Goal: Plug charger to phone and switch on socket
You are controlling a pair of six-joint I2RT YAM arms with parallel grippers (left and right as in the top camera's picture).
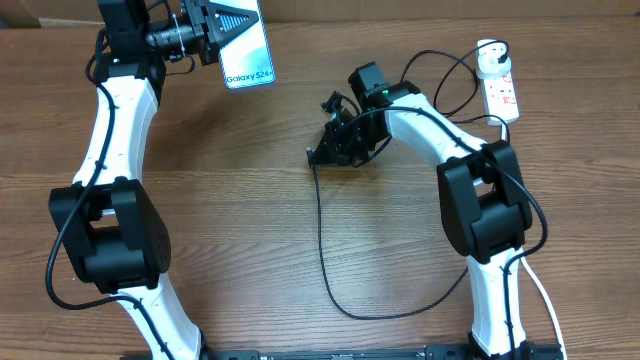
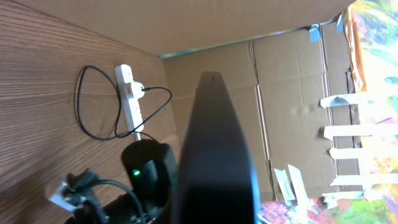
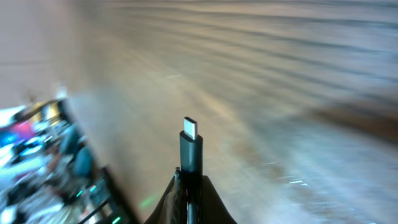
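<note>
charger tip (image 3: 191, 144) jutting from right gripper (image 3: 190, 186); phone (image 1: 250, 48) in left gripper (image 1: 222, 27)

One phone (image 1: 248, 45) at upper left of the frame, one socket (image 1: 499, 88) at upper right, one charger (image 1: 320, 230) through the middle, and two arms — left arm (image 1: 115, 130), right arm (image 1: 480, 200) — on one table (image 1: 230, 200).

Overhead faces down; left wrist shares its socket (image 1: 500, 88) (image 2: 129, 96); right wrist hugs tabletop (image 3: 280, 93).
</note>
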